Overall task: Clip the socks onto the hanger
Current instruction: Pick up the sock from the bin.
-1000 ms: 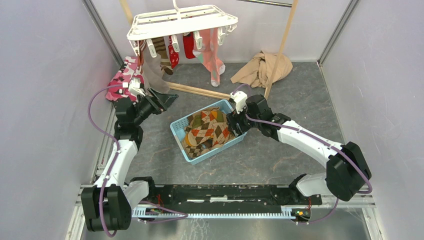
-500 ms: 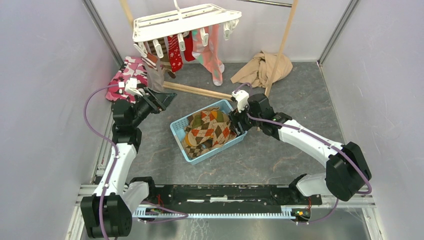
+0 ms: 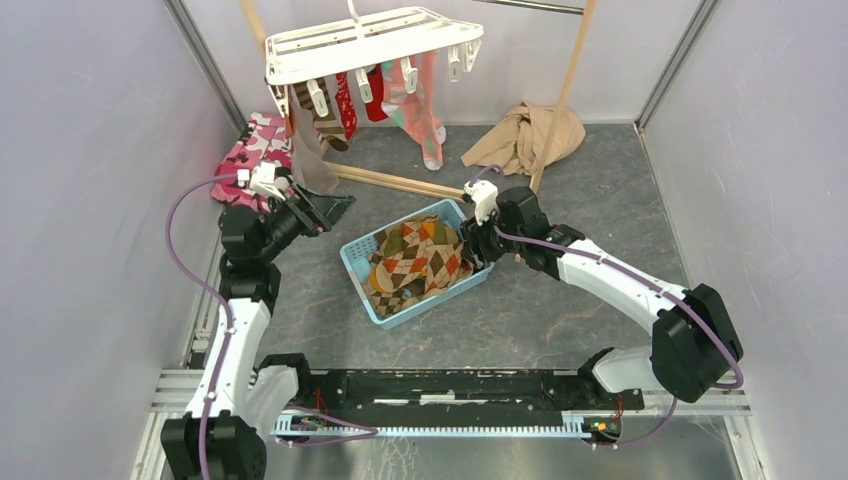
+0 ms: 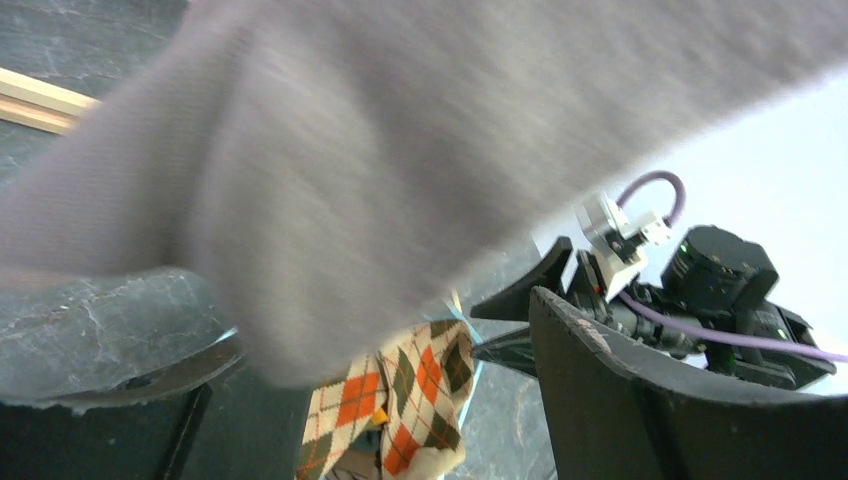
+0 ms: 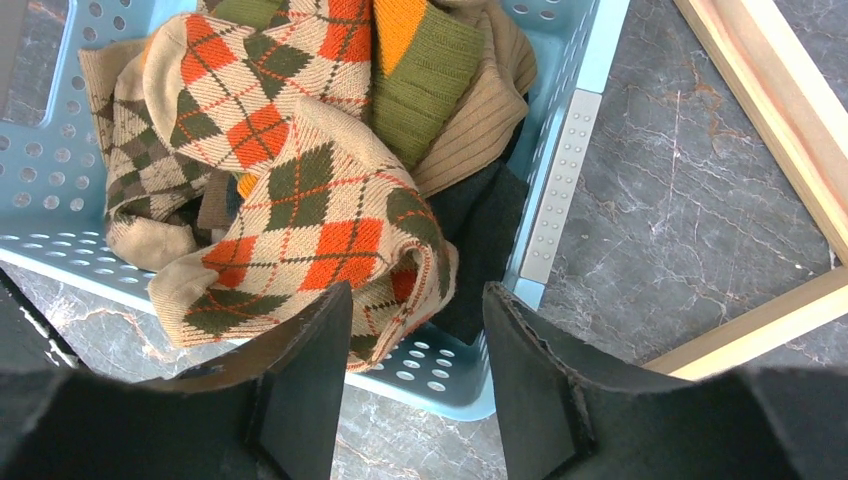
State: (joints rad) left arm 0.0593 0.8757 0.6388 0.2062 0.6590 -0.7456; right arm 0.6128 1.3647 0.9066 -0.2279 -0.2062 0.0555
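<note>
In the light-blue perforated plastic basket (image 3: 430, 302): brown-orange-cream argyle socks (image 3: 415, 262), olive-green sock (image 5: 430, 85). Right gripper (image 5: 415, 300) at basket's right rim, jaws apart, empty. Left gripper (image 3: 330, 208) left of basket, spread wide, empty. White plastic clip hanger (image 3: 360, 40) behind basket, hung socks (image 3: 430, 100) on it.
</note>
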